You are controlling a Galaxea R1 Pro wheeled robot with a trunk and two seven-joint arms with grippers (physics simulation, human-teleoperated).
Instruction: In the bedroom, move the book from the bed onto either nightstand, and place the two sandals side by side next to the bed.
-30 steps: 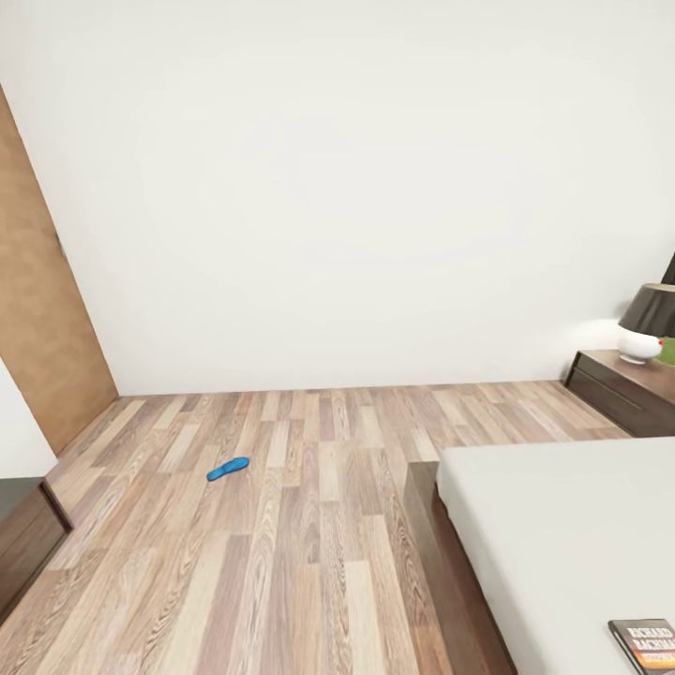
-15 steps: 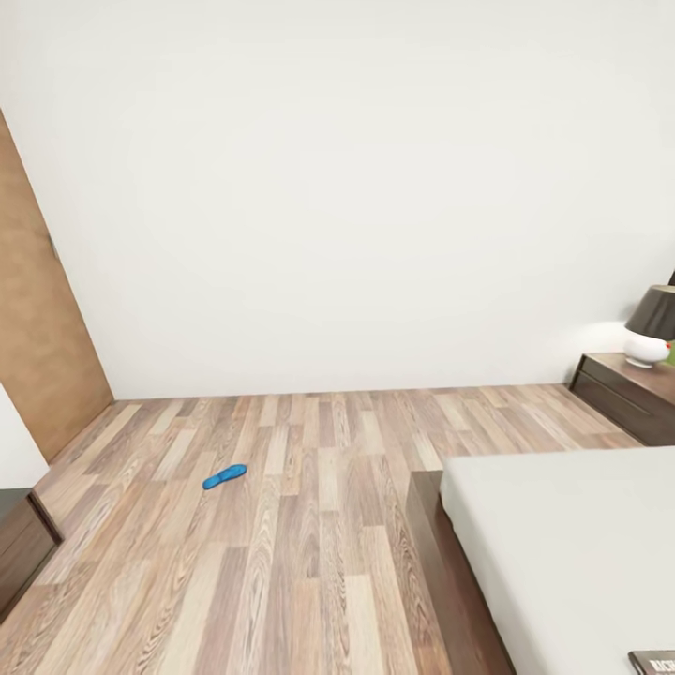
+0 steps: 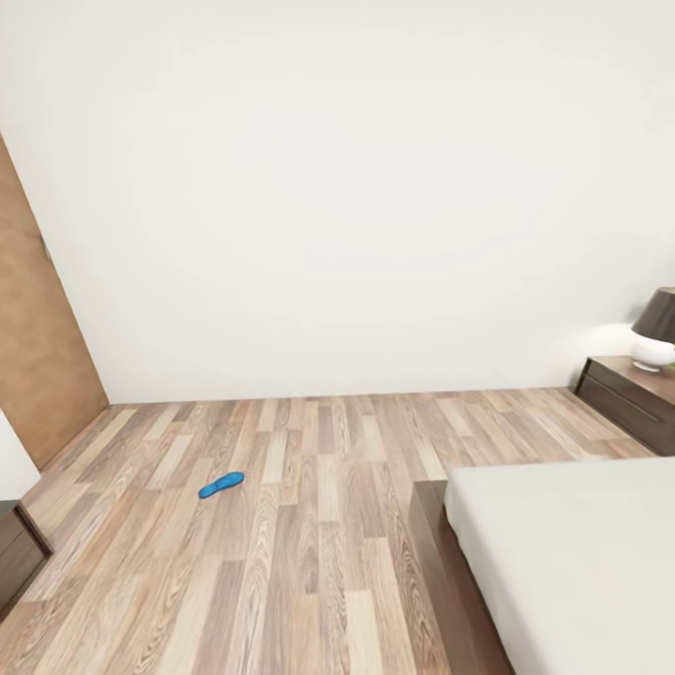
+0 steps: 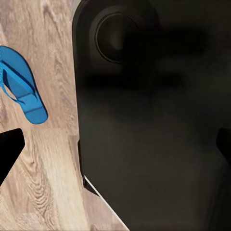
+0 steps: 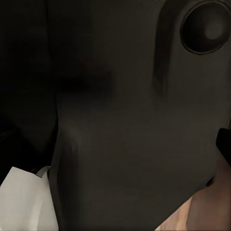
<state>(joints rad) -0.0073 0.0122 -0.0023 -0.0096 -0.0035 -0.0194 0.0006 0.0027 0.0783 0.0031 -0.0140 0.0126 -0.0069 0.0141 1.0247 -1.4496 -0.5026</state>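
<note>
One blue sandal lies flat on the wood floor, far ahead to the left of the bed. In the left wrist view another blue sandal rests on the planks close beside my dark body. My left gripper hangs open, its fingertips at opposite edges of that view, holding nothing. The right gripper faces my dark body; one fingertip sits at the frame's edge, so it reads as open. A nightstand stands at the far right against the wall. The book is out of view.
A lamp with a dark shade stands on the nightstand. A brown wall panel runs along the left. A dark low cabinet sits at the lower left. Wood floor stretches between it and the bed's dark frame.
The head camera has shifted, so the whole picture moved: the book on the mattress slid out past the bottom edge. The sandal and furniture have not moved themselves.
</note>
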